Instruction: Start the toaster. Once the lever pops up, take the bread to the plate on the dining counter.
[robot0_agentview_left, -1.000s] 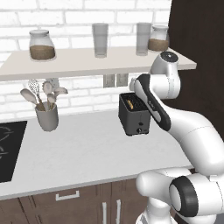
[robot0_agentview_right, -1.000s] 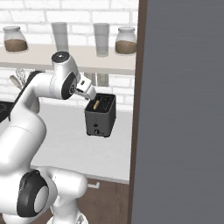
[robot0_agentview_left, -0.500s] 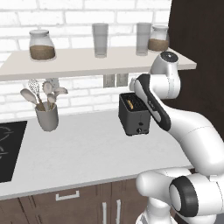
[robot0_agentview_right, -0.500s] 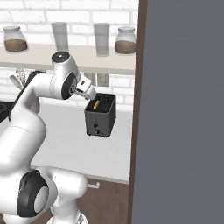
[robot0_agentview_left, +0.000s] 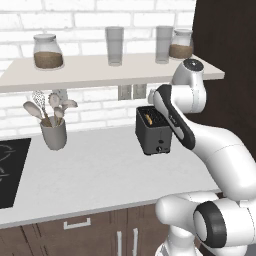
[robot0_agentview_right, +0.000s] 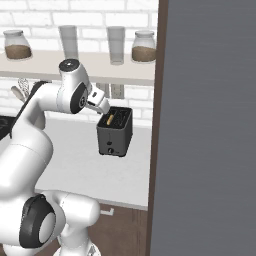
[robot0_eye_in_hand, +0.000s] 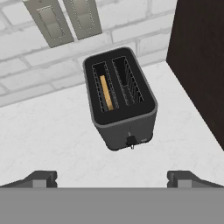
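While the pincer (robot0_eye_in_hand: 112, 178) hangs above the toaster (robot0_eye_in_hand: 121, 101) with its two dark tips spread wide and nothing between them, the toaster stands upright on the white surface (robot0_agentview_left: 100, 170), close to the white brick wall behind it. Seen from the hand, the bread (robot0_eye_in_hand: 105, 92) sits down inside the toaster's left slot, only its golden edge showing; the right slot beside it shows bare wire guides. A small lever sticks out low on the toaster's dark front face. Two grey wall outlets (robot0_eye_in_hand: 65, 19) are set in the brick just behind the toaster. To the toaster's right rises a tall dark cabinet side (robot0_eye_in_hand: 197, 57). In the left base view a grey utensil cup (robot0_agentview_left: 53, 134) stands well to the toaster's left, and a shelf (robot0_agentview_left: 100, 70) with jars and glasses runs above it.
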